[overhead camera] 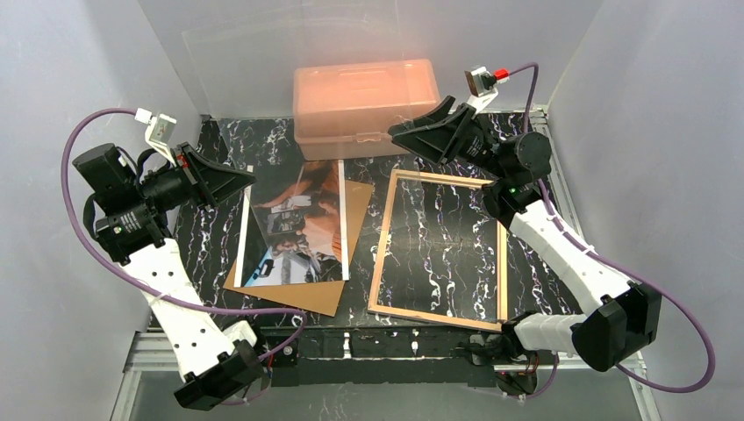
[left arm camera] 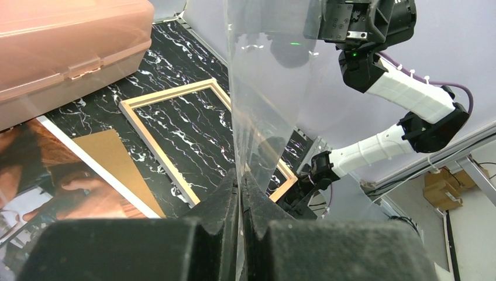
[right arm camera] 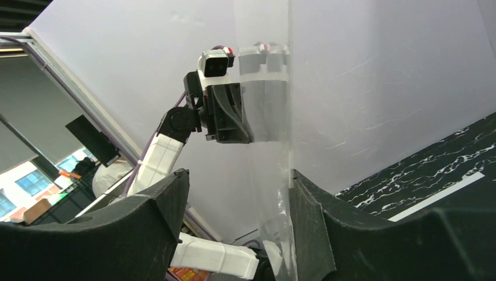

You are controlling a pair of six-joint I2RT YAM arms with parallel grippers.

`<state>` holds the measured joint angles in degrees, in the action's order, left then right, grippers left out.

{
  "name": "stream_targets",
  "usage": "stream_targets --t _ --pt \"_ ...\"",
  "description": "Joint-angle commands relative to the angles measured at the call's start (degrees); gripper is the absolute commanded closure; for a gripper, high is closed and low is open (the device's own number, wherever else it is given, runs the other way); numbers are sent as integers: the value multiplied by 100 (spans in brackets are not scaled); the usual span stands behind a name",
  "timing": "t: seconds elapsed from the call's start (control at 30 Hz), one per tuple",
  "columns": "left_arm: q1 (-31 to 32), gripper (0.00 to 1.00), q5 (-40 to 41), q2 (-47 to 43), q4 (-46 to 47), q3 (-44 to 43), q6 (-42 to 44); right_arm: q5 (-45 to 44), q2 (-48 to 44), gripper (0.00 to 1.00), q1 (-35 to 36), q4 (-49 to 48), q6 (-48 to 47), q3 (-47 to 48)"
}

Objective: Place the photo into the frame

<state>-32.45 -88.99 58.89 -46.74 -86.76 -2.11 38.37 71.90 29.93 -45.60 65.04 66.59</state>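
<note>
The photo [overhead camera: 298, 224] lies face up on a brown backing board [overhead camera: 355, 206], left of centre; it also shows in the left wrist view [left arm camera: 35, 170]. The frame [overhead camera: 382, 241] lies flat to its right, tan side up, with bare table inside it; the left wrist view shows it too [left arm camera: 169, 93]. My left gripper [overhead camera: 253, 180] is shut on the edge of an upright clear sheet [left arm camera: 269, 88] above the photo's far left corner. My right gripper [overhead camera: 392, 133] is open around the sheet's other end [right arm camera: 269, 117], which rests against one finger [right arm camera: 310, 216].
An orange plastic box [overhead camera: 364, 96] stands closed at the back of the black marbled table [overhead camera: 535, 263], just behind the sheet. White walls close in on both sides. The backing board sticks out past the photo at the near edge.
</note>
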Motion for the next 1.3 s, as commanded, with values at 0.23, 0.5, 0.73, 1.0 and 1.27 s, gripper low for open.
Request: stream_targets --t 0.23,0.5,0.73,1.0,1.27 --pt "-14 100 -998 -88 174 -105 -200 710 73 49 -8 -434 243 548" --pt "-9 100 -808 -323 893 278 -615 827 100 82 -5 220 -184 850" --pt "-12 22 -106 -355 1176 552 -834 502 -108 99 -12 1265 -754 691" --pt "104 2 515 -252 1179 999 -608 -768 -643 99 -181 4081 -1905 673" --pt "2169 2 3214 342 -1232 783 1751 -1879 -1734 99 -480 6063 -2315 -30"
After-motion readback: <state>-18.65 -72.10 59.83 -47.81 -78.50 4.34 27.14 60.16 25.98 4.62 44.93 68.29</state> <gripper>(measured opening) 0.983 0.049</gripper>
